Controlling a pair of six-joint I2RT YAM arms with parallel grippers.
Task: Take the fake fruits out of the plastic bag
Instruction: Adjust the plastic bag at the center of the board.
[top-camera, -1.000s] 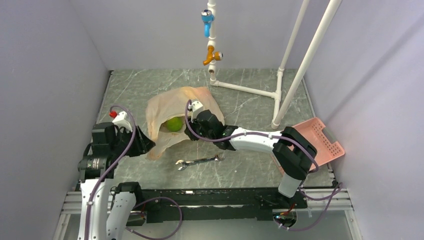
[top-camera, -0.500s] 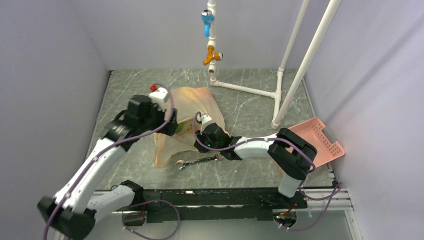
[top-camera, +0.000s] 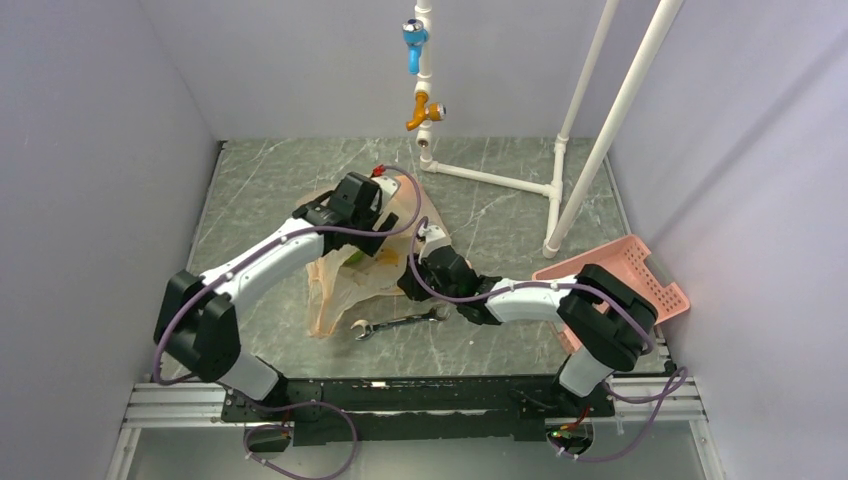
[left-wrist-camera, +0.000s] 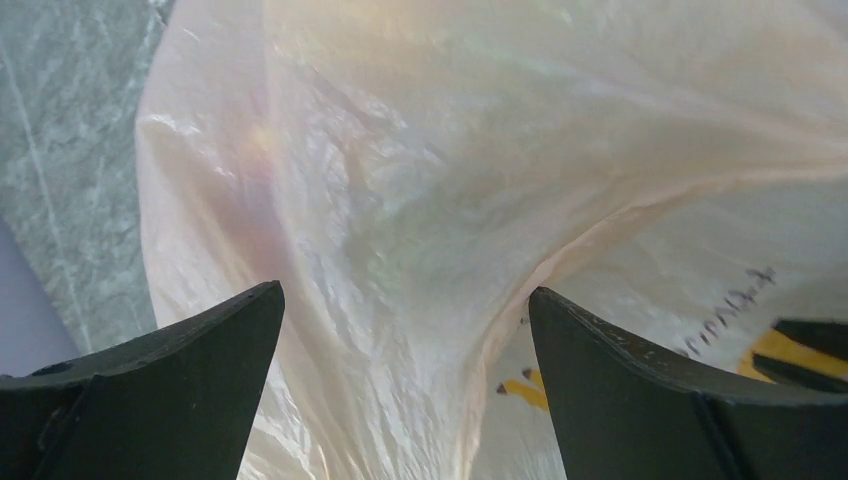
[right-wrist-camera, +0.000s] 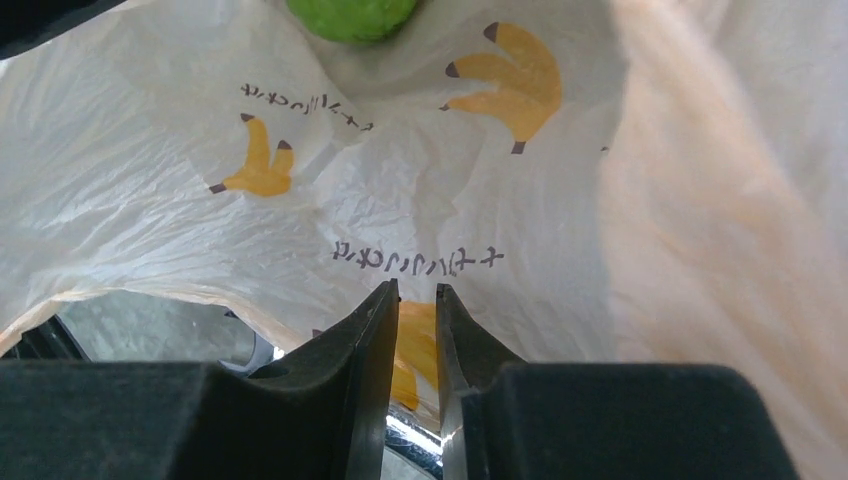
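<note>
Peach plastic bag (right-wrist-camera: 420, 190) film sits behind the slightly open fingers of my empty right gripper (right-wrist-camera: 415, 290), my left gripper (left-wrist-camera: 402, 292) spread wide over it.

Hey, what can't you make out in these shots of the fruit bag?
- Fruit count: top view, the left arm and the plastic bag's folds cover the contents.
- Green fruit: right wrist view, cut off by the top edge.
- Left wrist view: cloudy film fills the gap of the open left gripper; no fruit shows.
</note>
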